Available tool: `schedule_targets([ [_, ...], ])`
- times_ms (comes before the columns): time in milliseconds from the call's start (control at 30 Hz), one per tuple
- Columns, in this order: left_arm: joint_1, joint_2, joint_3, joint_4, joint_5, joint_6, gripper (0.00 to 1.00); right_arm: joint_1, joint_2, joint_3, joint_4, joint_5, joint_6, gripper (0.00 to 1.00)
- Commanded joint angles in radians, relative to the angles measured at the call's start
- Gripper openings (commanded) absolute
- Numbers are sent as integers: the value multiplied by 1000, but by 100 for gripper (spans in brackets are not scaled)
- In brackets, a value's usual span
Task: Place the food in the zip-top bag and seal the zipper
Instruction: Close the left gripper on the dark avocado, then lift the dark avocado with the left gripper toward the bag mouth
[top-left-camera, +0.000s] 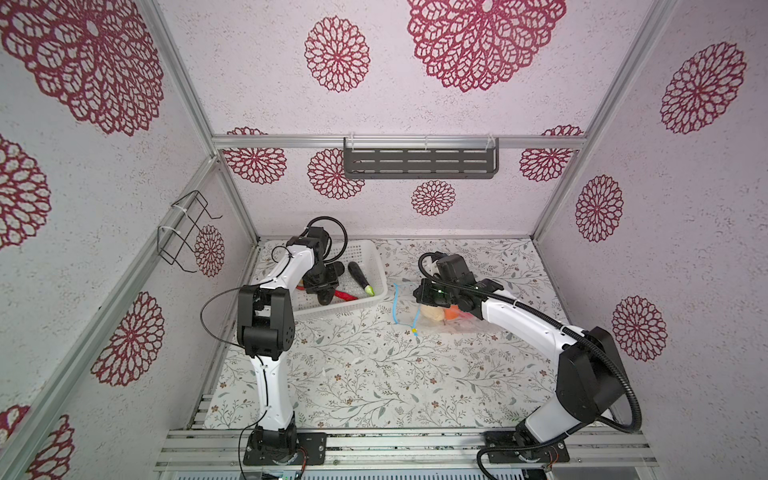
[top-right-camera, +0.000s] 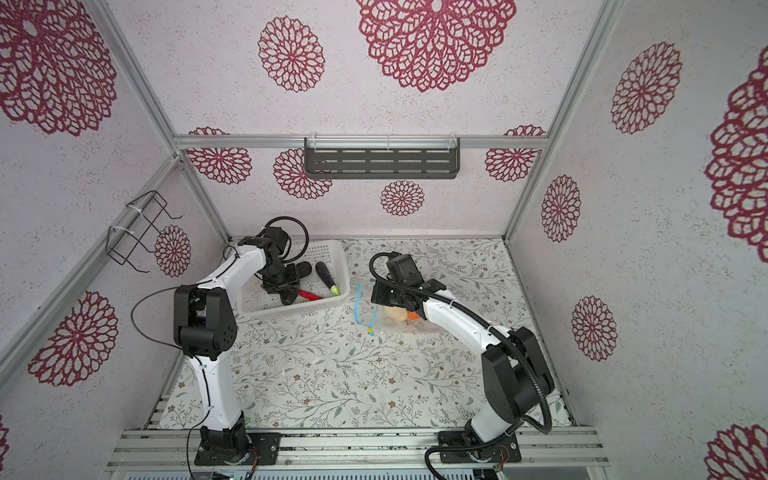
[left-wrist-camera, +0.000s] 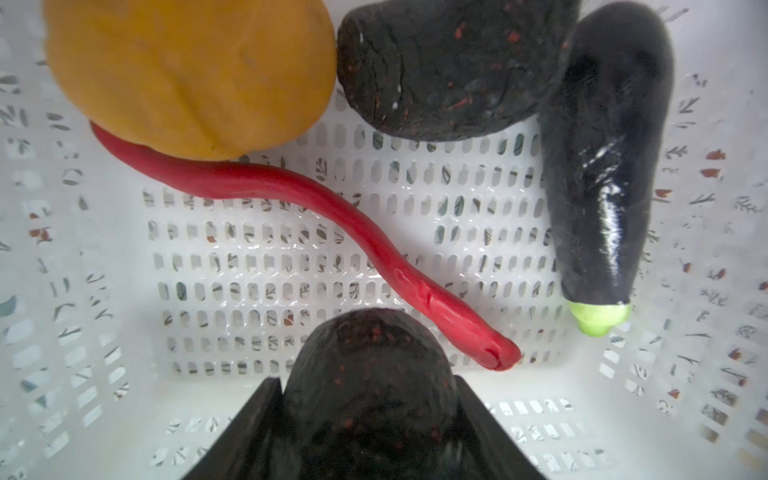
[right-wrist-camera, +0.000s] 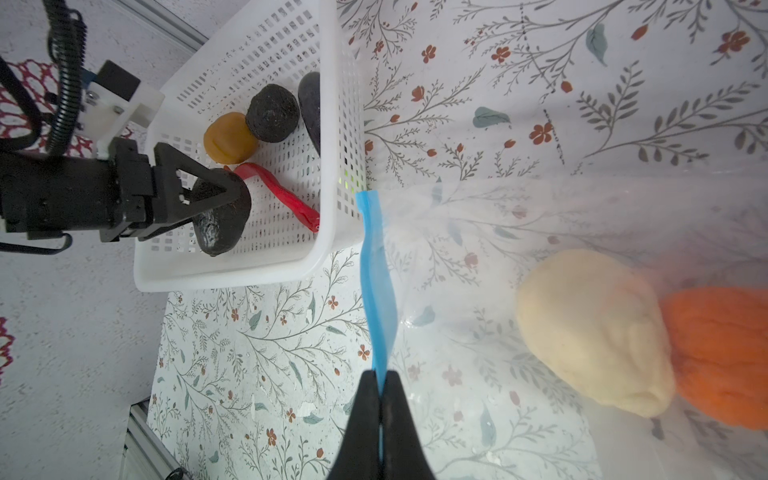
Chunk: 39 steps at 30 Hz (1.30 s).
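Observation:
My left gripper is inside the white perforated basket, shut on a black lump. Around it lie a yellow-orange potato shape, a red chilli, another black lump and a dark green-tipped piece. The clear zip-top bag lies to the right of the basket. A cream ball and an orange piece are inside it. My right gripper is shut on the blue zipper and holds the mouth up. The yellow slider tab sits at the strip's near end.
The basket's near corner almost touches the bag's mouth. A dark slotted shelf hangs on the back wall and a wire rack on the left wall. The floral mat stretches toward the front rail.

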Motion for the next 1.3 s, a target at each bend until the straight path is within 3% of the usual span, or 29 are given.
schedule_targets([
  [0, -12, -60, 24, 24, 29, -11, 48, -2, -22, 11, 12, 1, 0, 0],
  [500, -135, -182, -27, 61, 93, 1, 48, -5, -16, 26, -3, 16, 2, 0],
  [767, -204, -274, -139, 209, 198, -69, 48, -7, -18, 39, -4, 15, 8, 0],
  [1267, -366, -252, -220, 408, 317, -149, 48, -22, -37, 35, 10, -12, 24, 0],
])
